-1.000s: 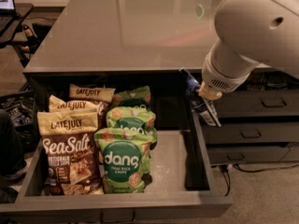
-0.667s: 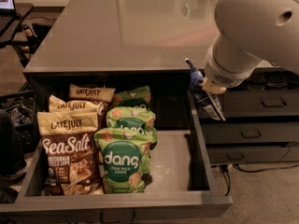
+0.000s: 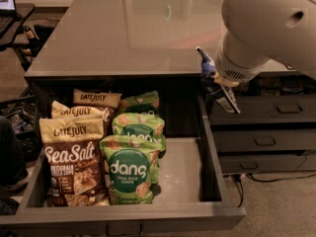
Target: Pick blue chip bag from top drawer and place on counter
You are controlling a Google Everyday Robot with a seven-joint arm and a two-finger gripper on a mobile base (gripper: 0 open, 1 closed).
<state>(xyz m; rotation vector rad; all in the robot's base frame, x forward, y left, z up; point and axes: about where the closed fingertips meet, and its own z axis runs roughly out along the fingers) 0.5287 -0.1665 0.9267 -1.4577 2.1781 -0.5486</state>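
The blue chip bag (image 3: 209,69) is a dark navy bag with a pale label panel. It hangs tilted in the air at the counter's front edge, above the right wall of the top drawer (image 3: 183,172). My gripper (image 3: 218,81) is shut on it, mostly hidden under the big white arm (image 3: 266,23). The drawer is pulled open and its pale floor shows on the right side. The glossy grey-brown counter (image 3: 123,28) stretches behind the drawer.
Several brown Late July bags (image 3: 71,157) stand at the drawer's left and green dang bags (image 3: 132,167) in its middle. Narrower grey drawers with handles (image 3: 266,132) are at the right. A desk with clutter (image 3: 19,28) is at the far left.
The arm has risen with the blue bag, from beside the drawer's right wall up to the counter's edge height.
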